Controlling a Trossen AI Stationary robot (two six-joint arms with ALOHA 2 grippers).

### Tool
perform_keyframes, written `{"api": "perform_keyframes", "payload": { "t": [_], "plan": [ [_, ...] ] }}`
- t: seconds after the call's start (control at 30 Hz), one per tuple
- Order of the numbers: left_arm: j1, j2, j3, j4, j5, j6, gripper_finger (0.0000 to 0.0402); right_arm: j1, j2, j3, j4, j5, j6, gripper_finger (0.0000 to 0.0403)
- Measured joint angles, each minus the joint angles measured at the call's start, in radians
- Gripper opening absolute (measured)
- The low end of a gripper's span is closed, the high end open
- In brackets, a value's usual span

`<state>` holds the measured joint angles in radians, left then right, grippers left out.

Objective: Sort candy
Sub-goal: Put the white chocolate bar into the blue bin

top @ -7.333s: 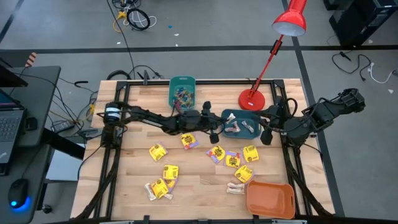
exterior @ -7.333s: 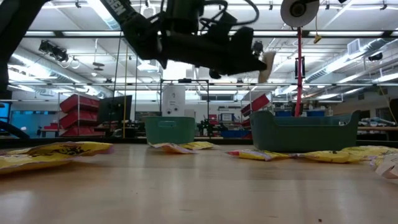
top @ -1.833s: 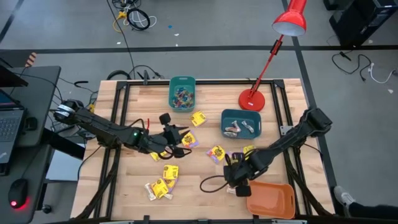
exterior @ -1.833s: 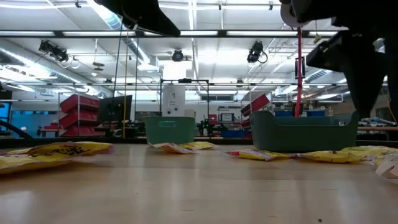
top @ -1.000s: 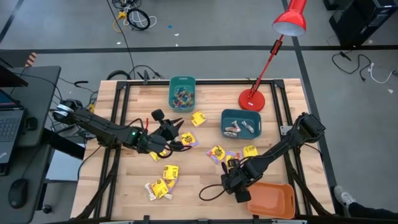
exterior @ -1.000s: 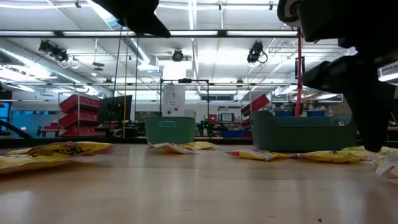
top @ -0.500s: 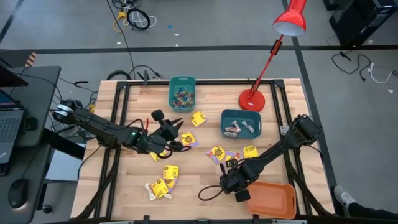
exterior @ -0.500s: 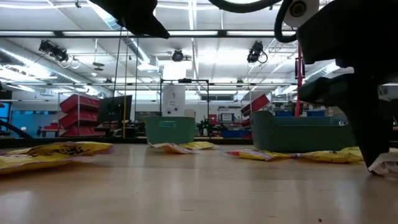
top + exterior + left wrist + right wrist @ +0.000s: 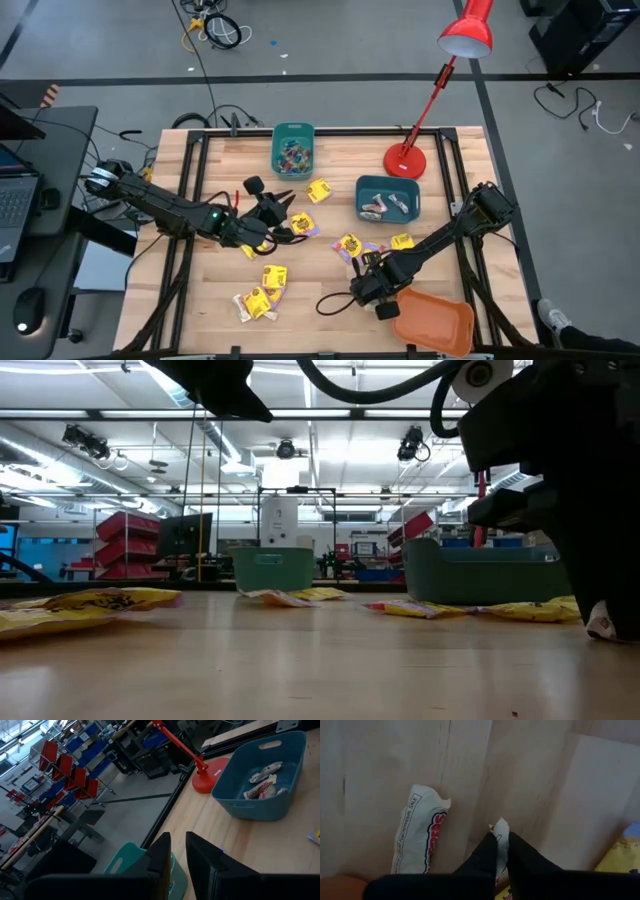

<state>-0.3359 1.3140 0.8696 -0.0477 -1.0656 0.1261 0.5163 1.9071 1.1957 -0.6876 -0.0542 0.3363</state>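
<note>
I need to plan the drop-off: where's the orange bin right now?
In the high view the orange bin sits at the table's front right corner, right beside the right gripper, which is closed on a white candy wrapper just to the bin's left.

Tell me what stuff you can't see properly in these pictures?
- High view: the right gripper covers the candy it pinches.
- Right wrist view: that white candy is mostly hidden between the fingers.
- High view: pieces in the teal bin are too small to tell apart.
- Low view: the bin walls hide what's inside.
</note>
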Motion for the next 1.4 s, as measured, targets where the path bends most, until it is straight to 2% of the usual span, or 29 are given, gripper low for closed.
{"api": "perform_keyframes", "payload": {
  "t": [0.1,0.33,0.57,0.73,0.97,1.07,1.17,1.33,1.4],
  "plan": [
    [0.000,0.000,0.000,0.000,0.000,0.000,0.0063,0.000,-0.002,0.000,0.000,0.000,0.002,0.0009],
    [0.000,0.000,0.000,0.002,0.000,-0.005,0.0063,0.000,-0.039,-0.001,0.010,0.014,0.030,0.0014],
    [0.000,0.000,0.000,0.003,0.000,-0.007,0.0063,0.000,-0.079,-0.001,0.023,0.082,0.028,0.0007],
    [0.000,0.000,0.000,0.004,0.000,-0.007,0.0063,0.000,-0.153,-0.001,0.030,0.218,0.027,0.0007],
    [0.000,0.000,0.000,0.006,0.004,-0.008,0.0063,-0.020,-0.371,0.000,-0.066,0.522,0.031,0.0007],
    [0.000,0.000,0.000,0.015,0.004,-0.008,0.0063,-0.061,-0.466,0.000,-0.152,0.616,0.050,0.0007],
    [0.000,0.000,0.000,0.037,0.012,-0.008,0.0063,-0.135,-0.534,0.000,-0.240,0.663,0.077,0.0007],
    [0.000,0.001,0.000,0.060,0.061,-0.011,0.0063,-0.274,-0.561,0.000,-0.348,0.656,-0.010,0.0007],
    [0.000,0.001,0.000,0.059,0.066,-0.011,0.0063,-0.331,-0.552,0.000,-0.360,0.606,-0.081,0.0007]
  ]
}}
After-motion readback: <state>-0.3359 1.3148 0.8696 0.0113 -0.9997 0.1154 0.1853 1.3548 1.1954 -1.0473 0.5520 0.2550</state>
